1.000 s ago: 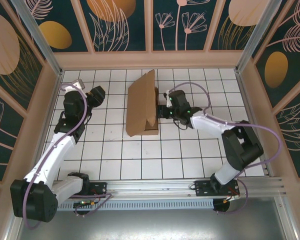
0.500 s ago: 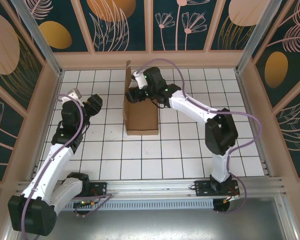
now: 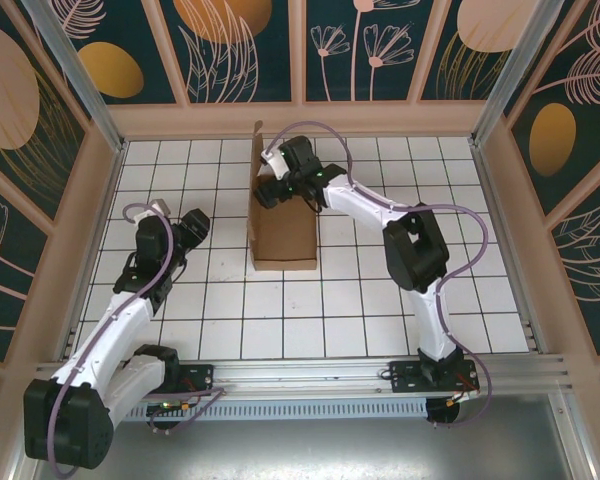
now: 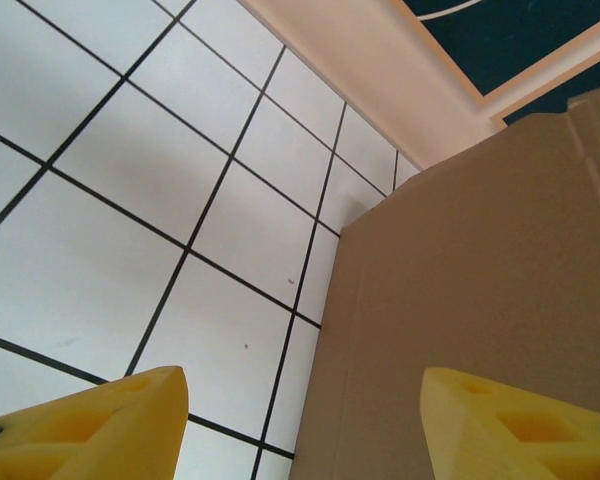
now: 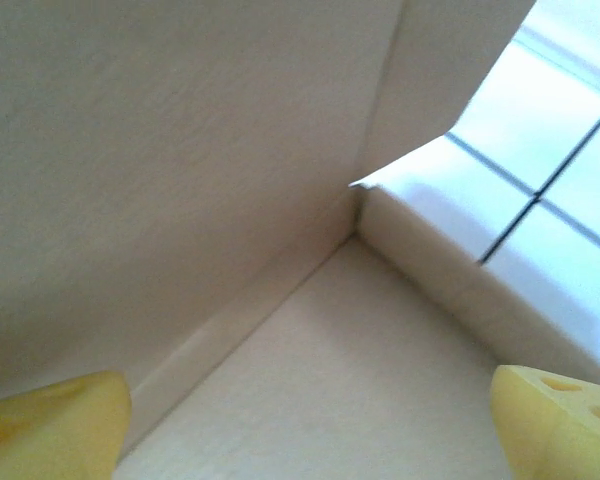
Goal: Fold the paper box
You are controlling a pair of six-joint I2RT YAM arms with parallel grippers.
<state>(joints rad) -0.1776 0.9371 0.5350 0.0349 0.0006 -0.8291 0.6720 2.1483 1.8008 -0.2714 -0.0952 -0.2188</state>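
The paper box point(image 3: 285, 235) is brown cardboard in the middle of the tiled floor, partly formed, with one panel standing upright along its left side. My right gripper point(image 3: 268, 190) reaches over the box's far end, jaws wide open with nothing between them. In the right wrist view its fingertips point(image 5: 50, 430) frame the box's inner floor point(image 5: 330, 350), a tall wall on the left and a low wall on the right. My left gripper point(image 3: 198, 228) hangs left of the box, open and apart from it. In the left wrist view the paper box point(image 4: 480, 280) rises on the right.
White tiles point(image 3: 360, 300) with black lines spread around the box, with free room in front and to the right. Wooden walls point(image 3: 300, 118) enclose the floor. An aluminium rail point(image 3: 310, 375) runs along the near edge by the arm bases.
The right arm swung from the box's right side round to its far end and its jaws widened. The box's raised panel shifted left. The left arm drew back toward the near side.
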